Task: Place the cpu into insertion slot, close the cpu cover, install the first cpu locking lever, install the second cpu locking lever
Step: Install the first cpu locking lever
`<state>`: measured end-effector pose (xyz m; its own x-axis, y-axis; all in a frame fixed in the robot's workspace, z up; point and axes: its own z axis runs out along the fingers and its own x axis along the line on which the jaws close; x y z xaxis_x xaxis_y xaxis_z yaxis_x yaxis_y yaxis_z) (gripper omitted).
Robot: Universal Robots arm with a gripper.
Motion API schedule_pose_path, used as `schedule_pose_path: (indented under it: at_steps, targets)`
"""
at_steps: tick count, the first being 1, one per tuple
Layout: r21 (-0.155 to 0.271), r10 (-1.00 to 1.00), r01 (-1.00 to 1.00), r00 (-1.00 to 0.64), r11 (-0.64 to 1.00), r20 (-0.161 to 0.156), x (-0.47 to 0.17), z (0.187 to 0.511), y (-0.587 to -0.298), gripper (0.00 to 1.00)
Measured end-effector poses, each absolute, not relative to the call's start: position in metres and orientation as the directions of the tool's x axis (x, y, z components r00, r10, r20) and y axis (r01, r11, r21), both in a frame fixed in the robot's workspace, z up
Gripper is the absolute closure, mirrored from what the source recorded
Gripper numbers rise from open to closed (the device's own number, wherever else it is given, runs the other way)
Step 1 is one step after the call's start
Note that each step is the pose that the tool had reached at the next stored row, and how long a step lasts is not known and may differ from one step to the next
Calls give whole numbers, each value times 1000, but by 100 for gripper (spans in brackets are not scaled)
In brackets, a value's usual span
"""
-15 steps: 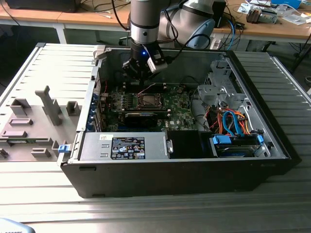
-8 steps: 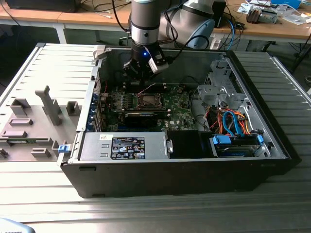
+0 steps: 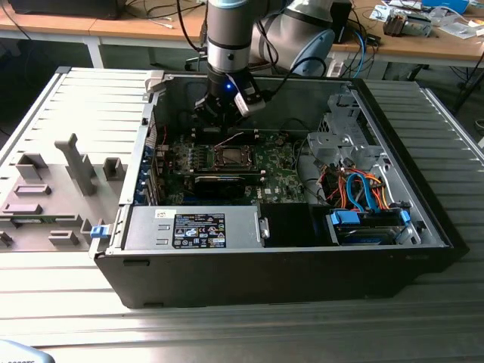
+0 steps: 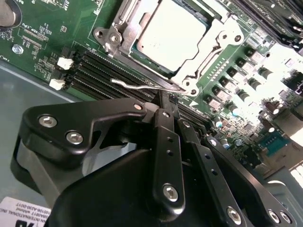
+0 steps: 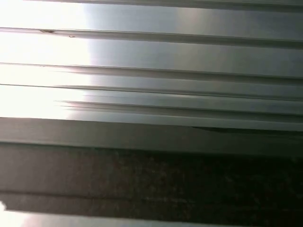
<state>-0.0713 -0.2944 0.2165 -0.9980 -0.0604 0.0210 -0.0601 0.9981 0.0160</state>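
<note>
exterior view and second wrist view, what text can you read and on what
Black label on the power supply: too small to read.
White print on the motherboard: too blurred to quote.
White sticker, partly out of frame: unreadable.

Even room light, blown-out glare on motherboard [image 4: 279, 61], blurred streaky ribbed metal [image 5: 151, 71]

cpu cover [image 4: 142, 35] runs off the second wrist view's edge | gripper [image 4: 163, 97] fingertips hide behind their own black links, so we probably can't call the gap | exterior view: socket too tiny
</note>
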Motion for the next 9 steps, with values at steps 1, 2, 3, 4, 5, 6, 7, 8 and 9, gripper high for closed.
schedule_pose_path:
  at_steps: [1,2,3,4,5,6,7,8,9]
  targets:
    - [16,-62,-62,-998,998,21,-70,216,-294,89]
    - [16,-65,-65,-998,998,21,-68,214,-294,89]
    - [16,-67,-66,-998,998,21,-66,213,-294,89]
    - [16,-67,-67,-997,998,22,-65,212,-294,89]
    - [16,-68,-68,-997,998,22,-64,212,-294,89]
    - [16,-69,-69,-997,997,22,-62,211,-294,89]
    - [16,-70,-70,-997,997,23,-60,210,-294,89]
    - [16,-71,-71,-997,997,23,-58,209,-294,89]
    - [16,-72,-71,-997,997,24,-56,209,-294,89]
